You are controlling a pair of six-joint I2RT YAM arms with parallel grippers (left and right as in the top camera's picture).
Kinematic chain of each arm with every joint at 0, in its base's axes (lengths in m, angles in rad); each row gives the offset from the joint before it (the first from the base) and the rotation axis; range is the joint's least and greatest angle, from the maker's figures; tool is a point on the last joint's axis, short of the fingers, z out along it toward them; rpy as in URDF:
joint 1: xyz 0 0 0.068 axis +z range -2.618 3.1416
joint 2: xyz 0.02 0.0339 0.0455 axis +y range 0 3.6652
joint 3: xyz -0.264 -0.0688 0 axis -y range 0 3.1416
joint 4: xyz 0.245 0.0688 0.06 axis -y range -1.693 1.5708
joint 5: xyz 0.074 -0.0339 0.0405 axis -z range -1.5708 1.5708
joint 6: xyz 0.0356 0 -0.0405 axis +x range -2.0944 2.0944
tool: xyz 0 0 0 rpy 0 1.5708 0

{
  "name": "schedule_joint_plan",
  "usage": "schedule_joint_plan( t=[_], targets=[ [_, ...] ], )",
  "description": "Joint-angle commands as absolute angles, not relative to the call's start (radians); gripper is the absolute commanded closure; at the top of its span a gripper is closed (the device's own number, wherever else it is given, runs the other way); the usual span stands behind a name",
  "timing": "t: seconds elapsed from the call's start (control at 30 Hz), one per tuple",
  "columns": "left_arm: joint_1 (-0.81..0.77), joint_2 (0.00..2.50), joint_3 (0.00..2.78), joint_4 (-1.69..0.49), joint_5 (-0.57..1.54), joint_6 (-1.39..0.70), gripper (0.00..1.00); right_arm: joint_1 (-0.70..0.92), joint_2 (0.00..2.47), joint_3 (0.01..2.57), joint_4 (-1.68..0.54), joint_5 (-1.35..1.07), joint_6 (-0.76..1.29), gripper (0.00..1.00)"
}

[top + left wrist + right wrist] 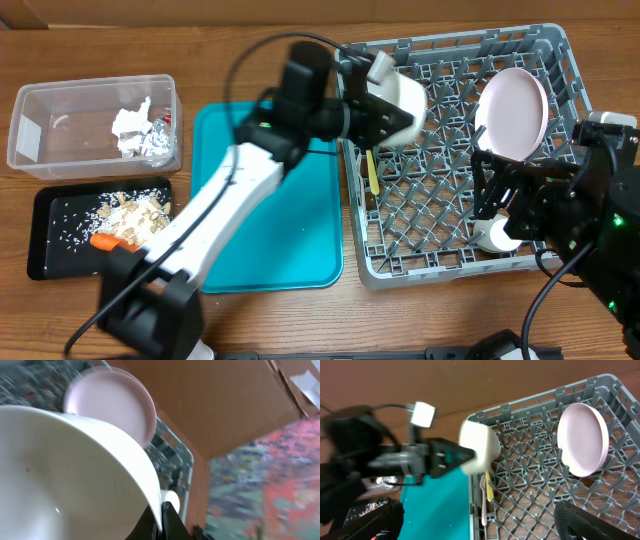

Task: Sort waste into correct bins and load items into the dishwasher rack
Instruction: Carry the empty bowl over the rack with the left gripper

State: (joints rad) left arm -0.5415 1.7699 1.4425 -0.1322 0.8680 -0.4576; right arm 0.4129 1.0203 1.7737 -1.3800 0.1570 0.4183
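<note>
Currently: bowl loading, left arm at the rack
Left gripper [164, 519] pinching rim of white bowl [403, 95], held over dishwasher rack [430, 268] on its side nearest teal tray [300, 240]; plate [514, 112] upright among pegs; right gripper [497, 200] spread, empty, held high above the rack. Advice: tilt bowl between pegs, clear of spoon [370, 172], then release. No brand or readable writing
</note>
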Motion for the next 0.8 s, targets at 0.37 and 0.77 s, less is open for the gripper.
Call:
schedule_joint_plan(
  t=[0.37, 0.77],
  targets=[
    [-0.622, 1.857, 1.433, -0.01, 0.912, -0.548, 0.96, 0.412, 1.019, 1.781, -1.375, 0.164, 0.42, 0.0],
    [-0.654, 1.853, 1.292, 0.251, 0.734, -0.794, 0.96, 0.412, 1.019, 1.781, -1.375, 0.164, 0.42, 0.0]
  ],
)
